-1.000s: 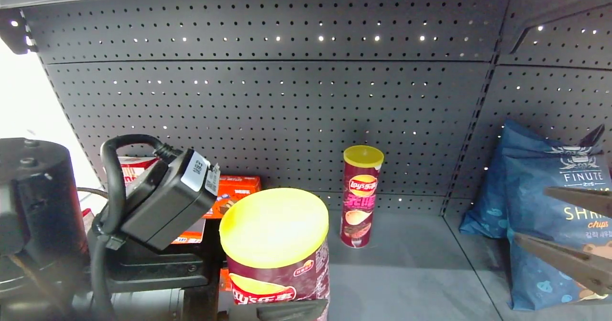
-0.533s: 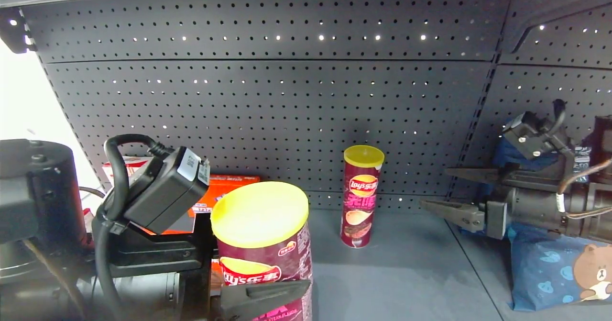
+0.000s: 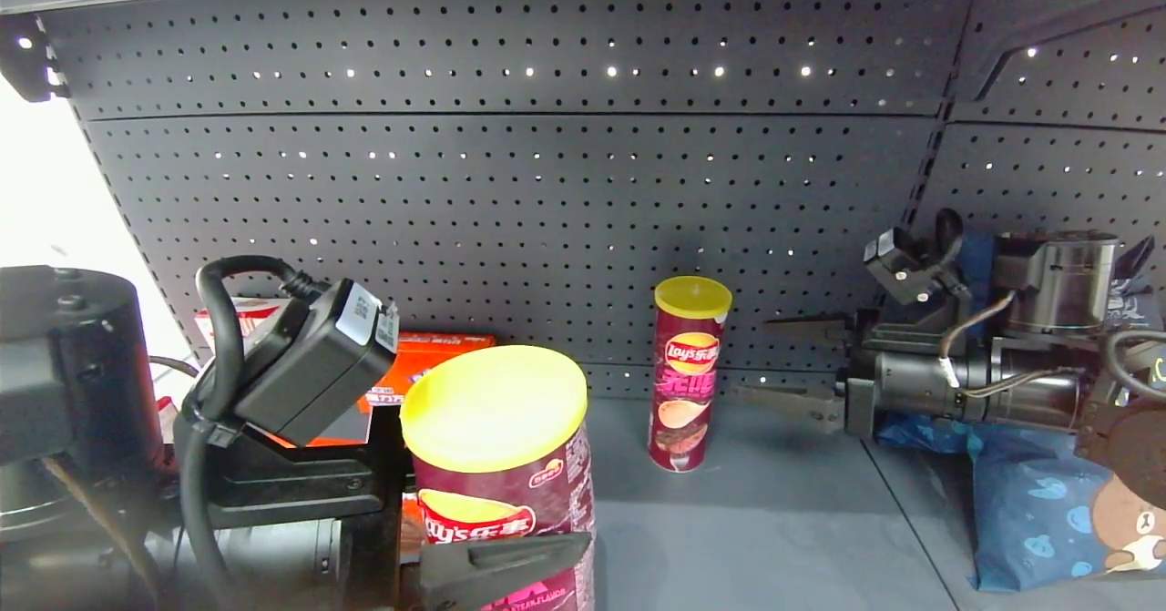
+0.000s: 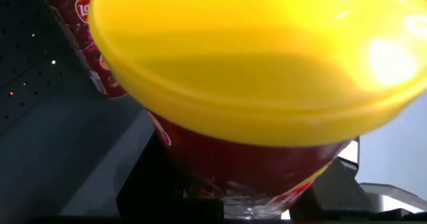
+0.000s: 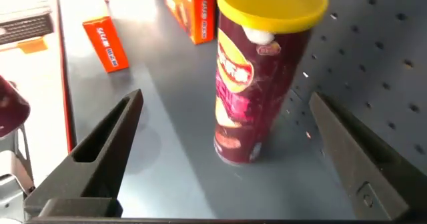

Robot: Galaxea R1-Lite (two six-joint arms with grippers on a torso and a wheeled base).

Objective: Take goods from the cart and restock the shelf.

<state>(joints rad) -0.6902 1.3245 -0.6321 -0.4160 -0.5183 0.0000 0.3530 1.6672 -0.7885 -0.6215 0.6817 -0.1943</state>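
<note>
**Left gripper held a chip can at the shelf front; right gripper open beside a second can**

A dark grey pegboard wall (image 3: 547, 183) backed a grey shop shelf (image 3: 774, 520), seen from the robot's head camera.

Near the middle of the shelf, close to the back wall, a standing chip can (image 3: 690, 374) stood upright. It was maroon with a yellow lid.

Nearer the camera and to its left was the held chip can (image 3: 496, 465), of the same maroon and yellow, also upright. The left gripper (image 4: 243, 201) clamped it low on its body, with one dark finger on each side. The can's base was hidden, so whether it touched the shelf could not be told.

The right gripper (image 3: 756, 358) reached in from the right side at about the height of the standing can's middle. Its two dark fingers were spread wide and held nothing. Their tips pointed at the standing can and lay just beside it, apart from it. From the right wrist camera, that can appeared between the two spread fingers, a little beyond their tips.

Orange boxes (image 3: 428, 365) lay at the left rear of the shelf, behind the left arm. Blue snack bags (image 3: 1038, 511) leaned at the right end, partly behind the right arm.
</note>
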